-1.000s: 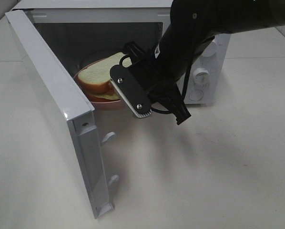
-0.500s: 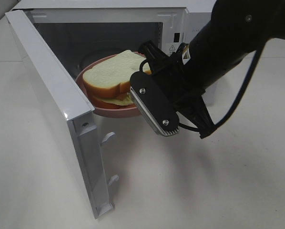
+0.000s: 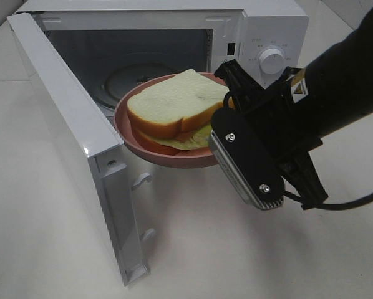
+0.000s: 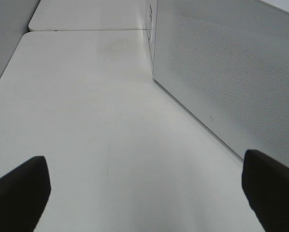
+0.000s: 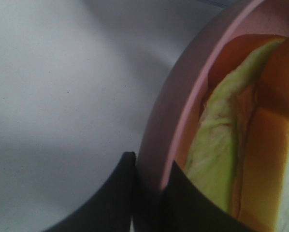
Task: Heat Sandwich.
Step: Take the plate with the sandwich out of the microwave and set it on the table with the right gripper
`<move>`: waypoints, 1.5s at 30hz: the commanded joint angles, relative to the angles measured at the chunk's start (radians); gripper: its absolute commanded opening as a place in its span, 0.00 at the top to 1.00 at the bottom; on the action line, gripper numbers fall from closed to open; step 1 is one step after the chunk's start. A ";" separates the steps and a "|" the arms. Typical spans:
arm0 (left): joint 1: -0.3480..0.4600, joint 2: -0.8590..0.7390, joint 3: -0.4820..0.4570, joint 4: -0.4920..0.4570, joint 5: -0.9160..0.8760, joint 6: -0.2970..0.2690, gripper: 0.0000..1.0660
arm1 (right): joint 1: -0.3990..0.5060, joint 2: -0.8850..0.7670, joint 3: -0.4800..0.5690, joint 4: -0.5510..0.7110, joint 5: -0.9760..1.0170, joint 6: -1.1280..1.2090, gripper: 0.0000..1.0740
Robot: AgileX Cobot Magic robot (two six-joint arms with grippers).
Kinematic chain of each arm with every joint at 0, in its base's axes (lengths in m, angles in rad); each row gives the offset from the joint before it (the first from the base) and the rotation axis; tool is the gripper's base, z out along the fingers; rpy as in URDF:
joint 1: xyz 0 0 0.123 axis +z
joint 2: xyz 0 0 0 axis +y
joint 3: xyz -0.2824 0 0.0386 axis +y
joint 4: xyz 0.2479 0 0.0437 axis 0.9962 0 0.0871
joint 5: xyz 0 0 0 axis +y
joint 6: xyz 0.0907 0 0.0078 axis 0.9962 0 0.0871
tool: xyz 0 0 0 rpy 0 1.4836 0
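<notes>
The sandwich point(image 3: 174, 103), pale bread with tan crust and a greenish filling, lies on a round pink plate point(image 3: 174, 159). The plate hangs in the air just in front of the microwave's point(image 3: 261, 37) open cavity. My right gripper point(image 3: 221, 109) is shut on the plate's right rim. In the right wrist view its dark fingers point(image 5: 120, 193) pinch the pink rim point(image 5: 183, 96), with the sandwich's green filling point(image 5: 222, 145) just beyond. My left gripper point(image 4: 144, 193) is open and empty above bare table, beside a white dotted panel of the microwave point(image 4: 222, 72). It is out of the exterior high view.
The microwave door point(image 3: 68, 124) stands swung out to the left, reaching towards the table's front. Inside, the glass turntable point(image 3: 133, 75) is bare. The control knobs point(image 3: 272, 61) are on the right of the front. White table point(image 3: 193, 249) stretches in front.
My right gripper has drawn the plate with the sandwich out of the microwave cavity, towards the front and right. The left gripper has stayed open.
</notes>
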 commanded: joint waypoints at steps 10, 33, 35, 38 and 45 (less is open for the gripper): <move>0.000 -0.027 0.003 -0.003 0.000 -0.002 0.05 | 0.003 -0.203 0.130 0.002 0.014 0.074 1.00; 0.000 -0.027 0.003 -0.003 0.000 -0.002 0.05 | 0.003 -0.573 0.329 -0.135 0.216 0.283 1.00; 0.000 -0.027 0.003 -0.003 0.000 -0.002 0.05 | 0.003 -0.609 0.333 -0.151 0.251 0.315 1.00; 0.000 -0.027 0.003 -0.003 0.000 -0.002 0.05 | 0.003 -0.633 0.333 -0.165 0.273 0.341 1.00; 0.000 -0.027 0.003 -0.003 0.000 -0.002 0.05 | 0.003 -0.676 0.333 -0.263 0.335 0.516 1.00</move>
